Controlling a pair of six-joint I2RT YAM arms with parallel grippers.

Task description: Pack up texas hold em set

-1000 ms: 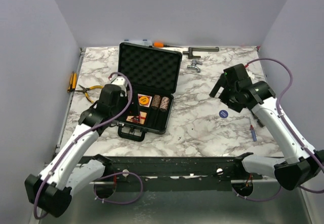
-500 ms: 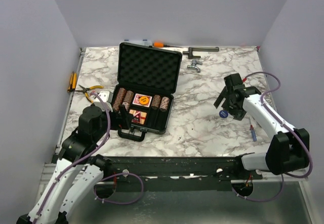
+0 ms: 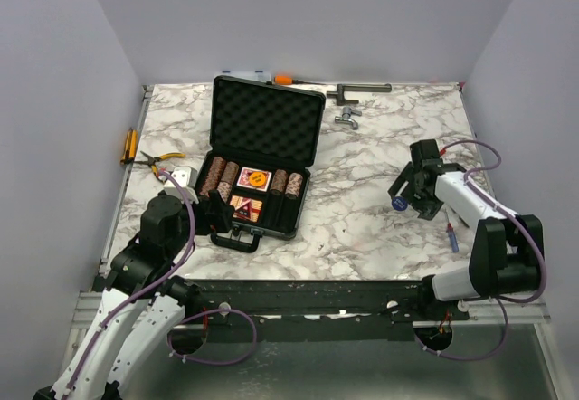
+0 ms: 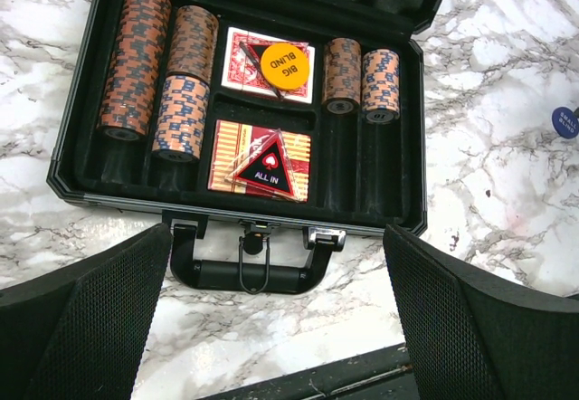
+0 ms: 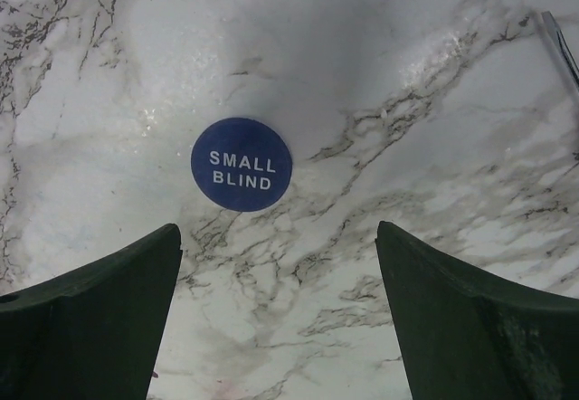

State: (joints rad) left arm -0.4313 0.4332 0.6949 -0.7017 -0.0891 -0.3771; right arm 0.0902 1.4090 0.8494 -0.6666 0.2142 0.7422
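open poker case, one token outside
black case (image 3: 262, 124) holds chip stacks (image 4: 134, 61), red decks (image 4: 244, 52), a big blind token (image 4: 282, 61) and an all in token (image 4: 268, 169). the blue small blind token (image 5: 242, 164) lies well right of the case, before the spread jaws of the right gripper (image 5: 277, 226). left gripper (image 4: 277, 228) gapes over the case handle (image 4: 242, 276).

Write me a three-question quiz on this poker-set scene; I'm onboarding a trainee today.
1. True or false: the small blind token lies inside the black case.
2. Which token rests on the upper red card deck? A) dealer button B) big blind token C) ante marker
3. Fill in: the right gripper, near the small blind token, has its jaws ___.
Key: 1 false; 2 B; 3 open.
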